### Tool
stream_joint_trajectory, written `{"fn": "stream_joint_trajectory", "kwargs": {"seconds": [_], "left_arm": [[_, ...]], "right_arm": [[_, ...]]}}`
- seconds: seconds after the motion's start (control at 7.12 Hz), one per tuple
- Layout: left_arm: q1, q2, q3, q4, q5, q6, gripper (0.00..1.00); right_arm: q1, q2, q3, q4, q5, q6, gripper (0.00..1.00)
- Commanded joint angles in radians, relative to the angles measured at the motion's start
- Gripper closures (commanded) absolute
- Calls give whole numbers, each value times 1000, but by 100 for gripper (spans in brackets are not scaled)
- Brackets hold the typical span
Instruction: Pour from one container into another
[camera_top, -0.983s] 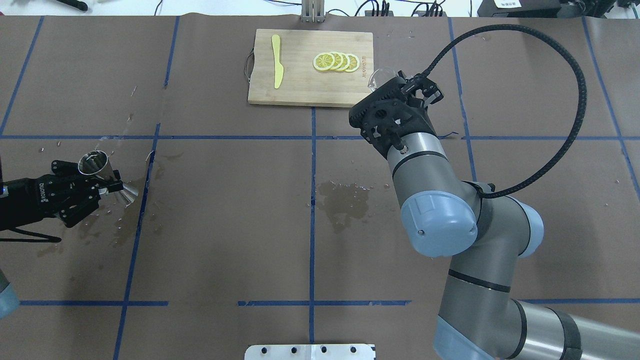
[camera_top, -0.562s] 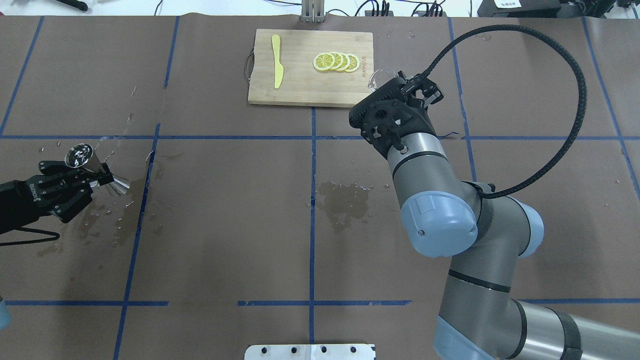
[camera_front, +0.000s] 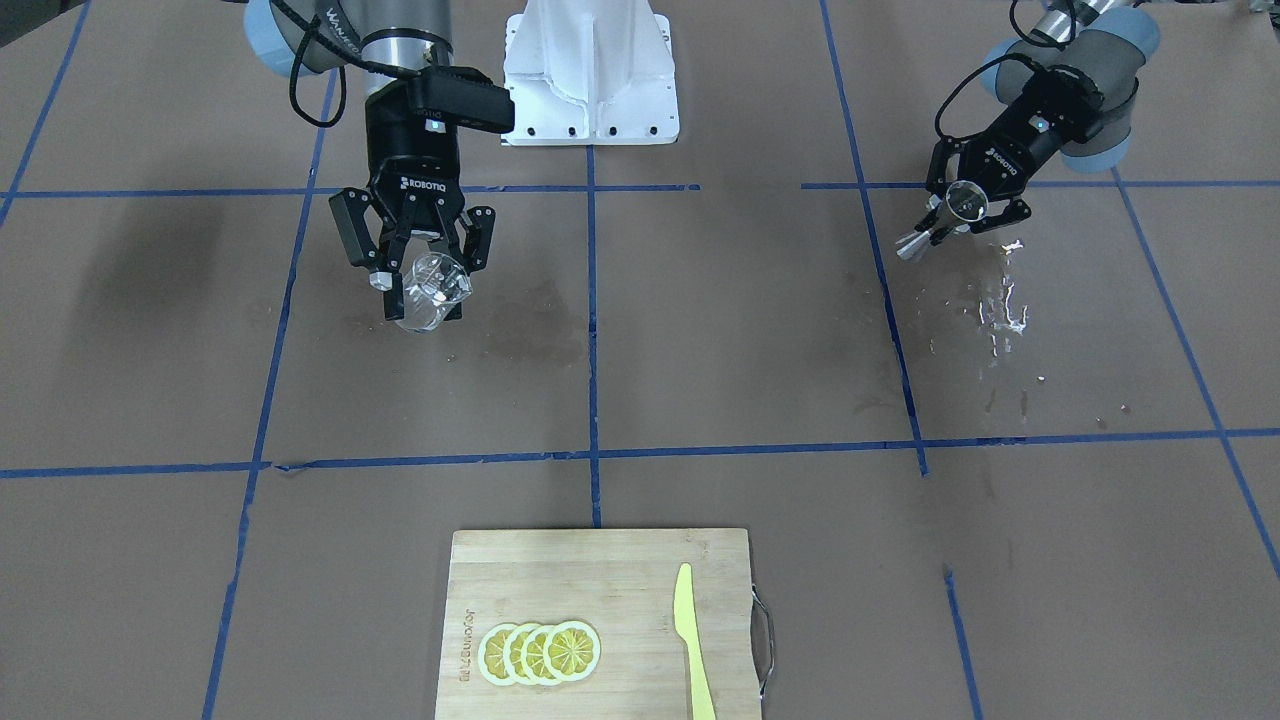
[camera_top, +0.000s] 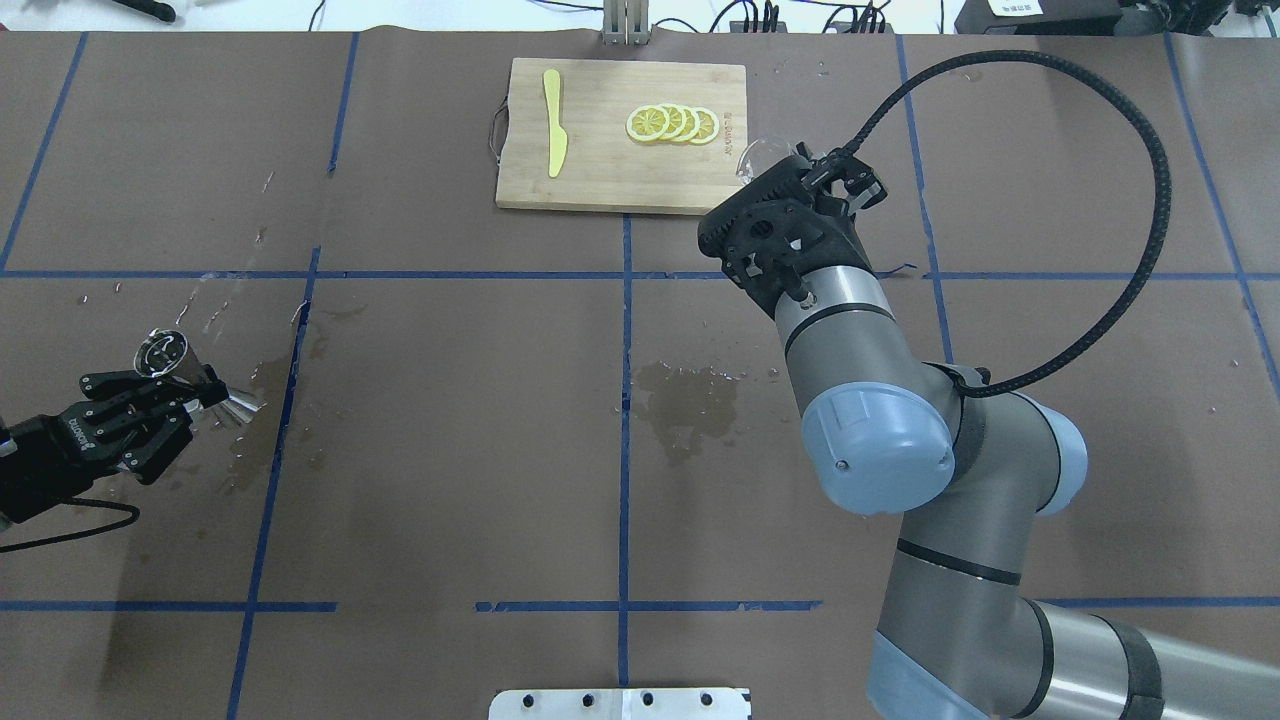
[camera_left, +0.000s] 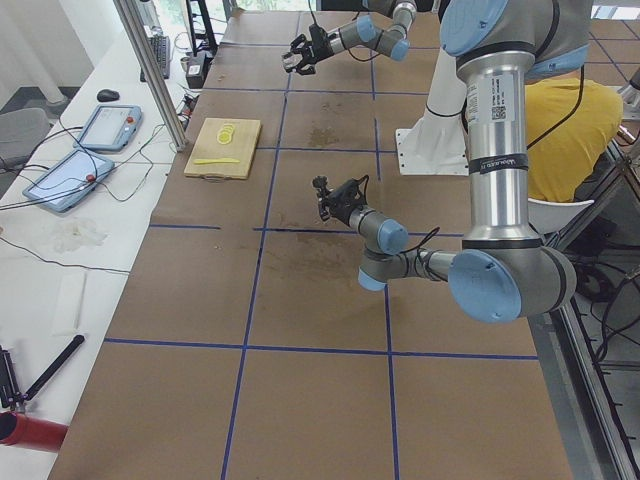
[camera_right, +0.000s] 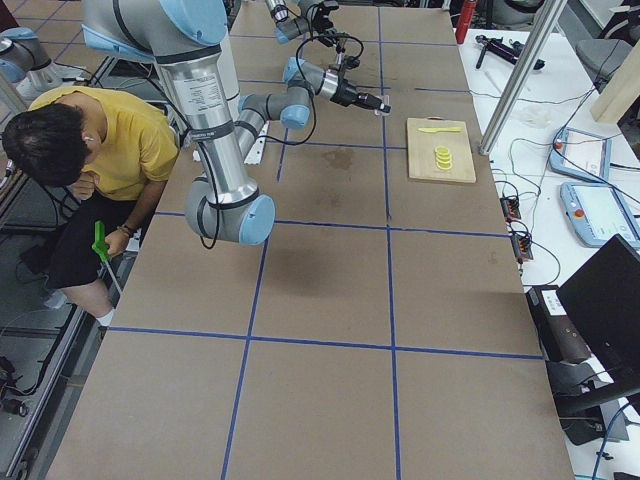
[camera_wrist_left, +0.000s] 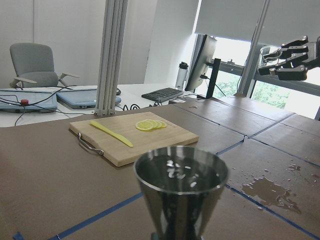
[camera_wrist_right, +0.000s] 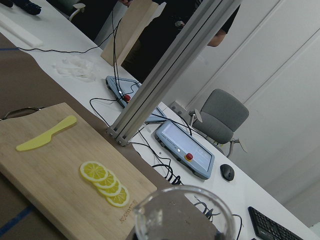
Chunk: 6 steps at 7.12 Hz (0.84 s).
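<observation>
Two grippers are holding the vessels well apart over the brown table, one at each end. The left gripper is clamping its fingers on the narrow waist of the steel jigger, which is hanging clear of the surface at the robot's left edge; in the overhead view the jigger is lying between the left gripper's fingers with its wide mouth toward the far side. The left wrist view is showing liquid glinting inside the jigger's upper cone. Splashes of water are shining on the table just beside it, and a darker wet patch is spreading near the centre. The right gripper is gripping the clear cup, tilted and lifted off the table; whether the cup is holding anything cannot be told. A wooden cutting board is sitting at the far edge, carrying lemon slices and a yellow knife
</observation>
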Motion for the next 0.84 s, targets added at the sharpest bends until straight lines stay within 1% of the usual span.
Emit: {"fn": "stream_joint_trajectory", "kwargs": {"seconds": [0.0,0.28,0.42,0.7], "left_arm": [[69,13,31,2,181,-22,100],[92,10,51,11,321,-37,100],[105,5,54,19,374,-36,100],[128,-4,68,94,444,-36,100]], "right_arm": [[0,0,0,-1,0,-1,100],[0,0,0,0,0,-1,100],[-2,2,1,0,0,0,100],[-3,2,2,0,0,0,100]]}}
